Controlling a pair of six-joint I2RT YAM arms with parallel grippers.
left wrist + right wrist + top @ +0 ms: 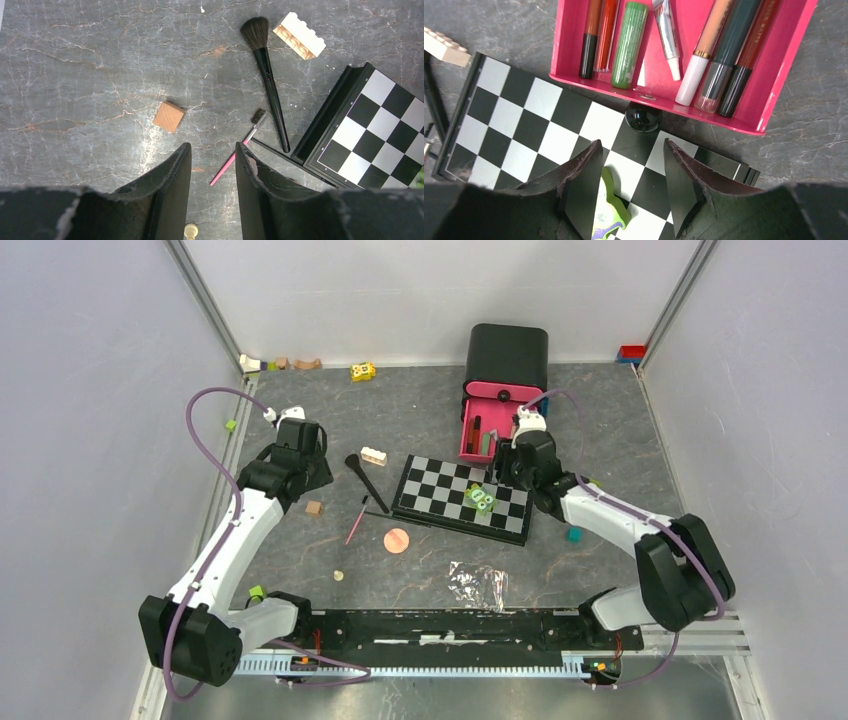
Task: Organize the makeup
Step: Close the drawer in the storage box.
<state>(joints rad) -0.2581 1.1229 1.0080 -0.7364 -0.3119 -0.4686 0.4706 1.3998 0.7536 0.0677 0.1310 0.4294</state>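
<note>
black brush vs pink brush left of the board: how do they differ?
The black brush is longer and thicker, with a fluffy head; the pink brush is thin with a small bristly tip. Handles: all black versus pink. Both lie flat on the table beside the board.

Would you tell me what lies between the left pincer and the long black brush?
The thin pink-handled brush lies there, shown in the left wrist view.

Light bright, even, from above; shadows short and soft. Top view sharp, walls splay outward toward edges. Left wrist view: pale sheen on table [145, 150] near centre, brush [270, 85] crisp. Right wrist view: small highlights on black knob [643, 117], gloss on pink tray [774, 75]. Left fingers [172, 185] and right fingers [681, 185] dark, slightly soft at near edge.
</note>
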